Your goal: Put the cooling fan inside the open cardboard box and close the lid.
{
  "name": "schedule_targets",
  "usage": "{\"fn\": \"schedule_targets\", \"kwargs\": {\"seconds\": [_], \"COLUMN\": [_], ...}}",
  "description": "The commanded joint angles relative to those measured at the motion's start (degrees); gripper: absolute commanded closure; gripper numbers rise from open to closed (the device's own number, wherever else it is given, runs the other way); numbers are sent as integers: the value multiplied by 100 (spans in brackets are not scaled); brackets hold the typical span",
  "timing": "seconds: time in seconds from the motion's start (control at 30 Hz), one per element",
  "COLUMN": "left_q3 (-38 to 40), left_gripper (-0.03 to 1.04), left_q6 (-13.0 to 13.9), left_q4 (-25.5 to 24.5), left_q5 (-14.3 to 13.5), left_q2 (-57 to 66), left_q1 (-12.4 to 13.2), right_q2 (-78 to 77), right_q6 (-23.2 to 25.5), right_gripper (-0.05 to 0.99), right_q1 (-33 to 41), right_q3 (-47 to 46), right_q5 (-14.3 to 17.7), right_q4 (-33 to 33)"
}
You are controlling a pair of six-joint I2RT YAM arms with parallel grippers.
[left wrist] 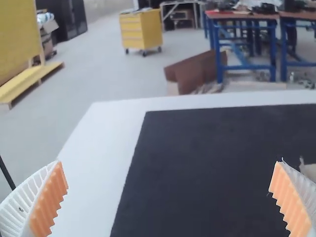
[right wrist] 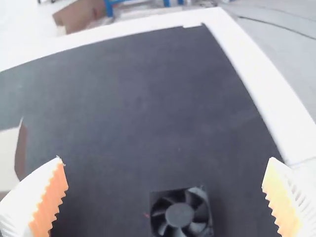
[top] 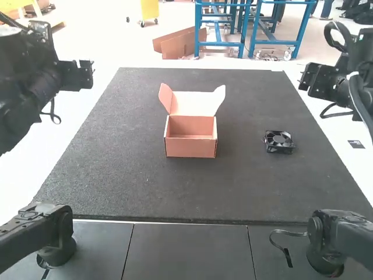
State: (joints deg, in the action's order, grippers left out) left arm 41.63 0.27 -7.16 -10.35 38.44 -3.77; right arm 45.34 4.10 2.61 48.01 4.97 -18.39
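Cardboard box (top: 190,137), brown, lid flaps up, sits mid black mat (top: 116,146) in high view; black square cooling fan (top: 279,142) lies flat well to its right. Left wrist view: left claw (left wrist: 165,197) wide over mat edge. Right wrist view: right claw (right wrist: 164,195) wide above fan.

box (top: 191,136) mid-mat (top: 116,169) | fan (top: 279,142) right of box, apart

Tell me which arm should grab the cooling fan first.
Right. The small black square cooling fan lies right of the open brown cardboard box, in line with the open right claw; the left claw faces black mat.
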Motion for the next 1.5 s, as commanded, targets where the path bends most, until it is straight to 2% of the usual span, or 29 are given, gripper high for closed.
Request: {"fn": "schedule_targets", "kwargs": {"seconds": [0.0, 0.13, 0.2, 0.27, 0.33, 0.53, 0.67, 0.83, 0.97, 1.17, 1.47], "left_q3": [706, 1260, 1374, 1366, 1287, 1357, 1656, 1867, 1884, 1831, 1823], "left_gripper": [4, 4, 4, 4, 5, 5, 5, 5, 5, 5, 5], "left_q6": [-194, -273, -300, -370, -379, -361, -361, -379, -449, -555, -730], "left_q4": [-453, -761, -813, -893, -1147, -2264, -2527, -2756, -2773, -2712, -2686], "left_q5": [-152, -134, -143, -143, -178, -178, -169, 15, 59, 121, 209], "left_q2": [410, 780, 867, 938, 1087, 1597, 1746, 1922, 1931, 1931, 1931], "left_q1": [17, -45, -54, -62, -71, -98, -98, -106, -98, -80, -106], "right_q2": [273, 502, 678, 1056, 1469, 2277, 2787, 3358, 3754, 4149, 4668], "right_q6": [-76, -76, -155, -234, -304, -524, -717, -1271, -1473, -1552, -1517], "right_gripper": [3, 3, 3, 4, 3, 3, 3, 3, 3, 3, 4], "right_q1": [20, -6, 2, -15, -15, -235, -604, -1026, -1131, -1140, -1166], "right_q3": [622, 1088, 1264, 1518, 1782, 2327, 2600, 2617, 2608, 2353, 1958], "right_q5": [-154, -216, -225, -225, -234, -242, -471, -471, -471, -471, -445], "right_q4": [-384, -595, -630, -929, -1395, -1501, -1905, -2221, -2318, -2300, -1843]}}
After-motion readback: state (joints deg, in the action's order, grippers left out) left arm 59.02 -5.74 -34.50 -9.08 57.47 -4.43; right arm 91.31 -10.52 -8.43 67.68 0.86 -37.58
